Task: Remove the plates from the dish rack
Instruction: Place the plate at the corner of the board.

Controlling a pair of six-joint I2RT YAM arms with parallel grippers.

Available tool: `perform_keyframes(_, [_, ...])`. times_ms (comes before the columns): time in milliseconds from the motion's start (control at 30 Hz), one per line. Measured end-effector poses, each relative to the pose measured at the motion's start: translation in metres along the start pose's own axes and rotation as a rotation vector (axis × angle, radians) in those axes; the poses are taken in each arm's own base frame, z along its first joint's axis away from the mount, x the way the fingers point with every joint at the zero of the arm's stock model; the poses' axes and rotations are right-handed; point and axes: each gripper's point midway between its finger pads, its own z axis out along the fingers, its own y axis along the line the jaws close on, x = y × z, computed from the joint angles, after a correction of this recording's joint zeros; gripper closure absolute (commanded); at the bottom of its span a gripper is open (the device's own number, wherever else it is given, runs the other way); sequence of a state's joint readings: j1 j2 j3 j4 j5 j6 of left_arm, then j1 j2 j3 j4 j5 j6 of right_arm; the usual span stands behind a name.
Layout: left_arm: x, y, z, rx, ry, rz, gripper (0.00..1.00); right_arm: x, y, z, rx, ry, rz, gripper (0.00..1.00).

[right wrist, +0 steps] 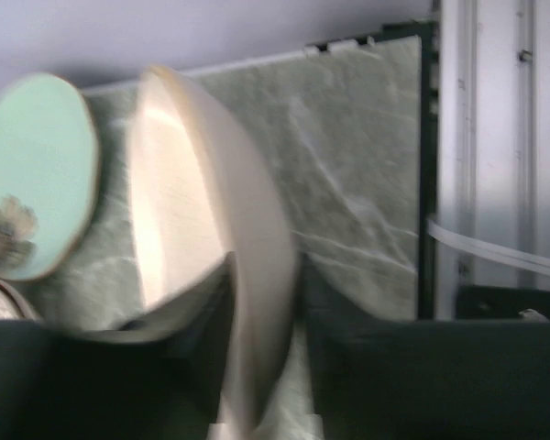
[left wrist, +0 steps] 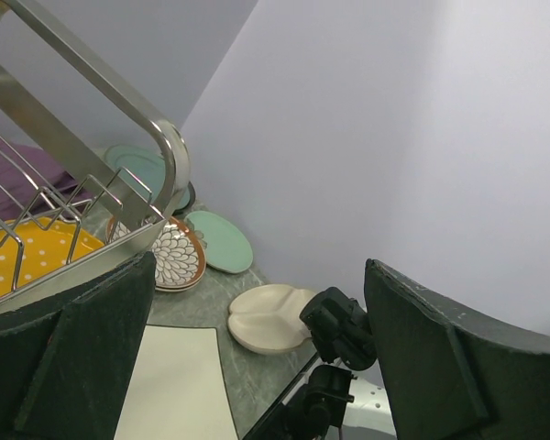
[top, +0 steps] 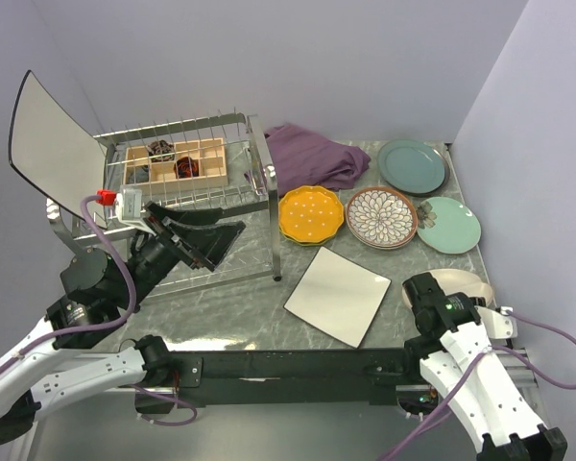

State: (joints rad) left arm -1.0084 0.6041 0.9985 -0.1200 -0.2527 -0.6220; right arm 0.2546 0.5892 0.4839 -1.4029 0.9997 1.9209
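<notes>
The silver wire dish rack [top: 254,197] stands at the back left, and a large white square plate [top: 48,134] with a dark rim stands on edge at its left end. My left gripper [top: 209,240] [left wrist: 257,353] is held above the rack's front, open and empty. On the table lie an orange dotted plate [top: 311,213], a brown-patterned plate [top: 381,216], a teal plate [top: 412,165], a mint-green plate [top: 448,224] and a white square plate [top: 338,295]. My right gripper [top: 432,288] [right wrist: 266,302] is opening at the rim of a cream plate [top: 466,280] [right wrist: 174,202] at the table's right front.
A small wooden compartment box [top: 173,161] sits beneath the rack's upper tier. A purple cloth [top: 312,154] lies bunched behind the orange plate. The table's right edge [right wrist: 426,183] runs close beside the cream plate. Walls close in on the left, back and right.
</notes>
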Motion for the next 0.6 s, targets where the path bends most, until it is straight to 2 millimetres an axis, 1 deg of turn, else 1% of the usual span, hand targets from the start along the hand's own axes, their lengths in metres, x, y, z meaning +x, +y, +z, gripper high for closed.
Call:
perform_keyframes(67, [0.0001,0.0,0.0,0.0,0.001,0.0,0.01,-0.0032,0.0042,0.0005,-0.012,-0.017,0.023,0.49])
perform_keyframes(200, [0.0,0.0,0.0,0.001,-0.001,-0.001,0.01,-0.0053,0.0053,0.0016,-0.009,-0.034,0.026,0.49])
perform_keyframes(300, [0.0015,0.0008,0.0002,-0.001,0.002,-0.001,0.01,-0.0053,0.006,0.0023,-0.006,-0.043,0.017,0.46])
perform_keyframes(433, [0.002,0.0015,-0.0009,-0.001,0.002,-0.002,0.01,-0.0042,0.0107,0.0034,-0.008,-0.051,0.023,0.38])
perform_keyframes(533, [0.0001,0.0011,-0.0039,0.002,-0.004,-0.005,0.01,-0.0024,0.0113,0.0045,0.003,-0.056,0.006,0.35])
perform_keyframes(600, [-0.002,0.0001,-0.0054,0.007,-0.01,-0.007,0.01,-0.0014,0.0104,0.0054,0.015,-0.062,-0.016,0.29])
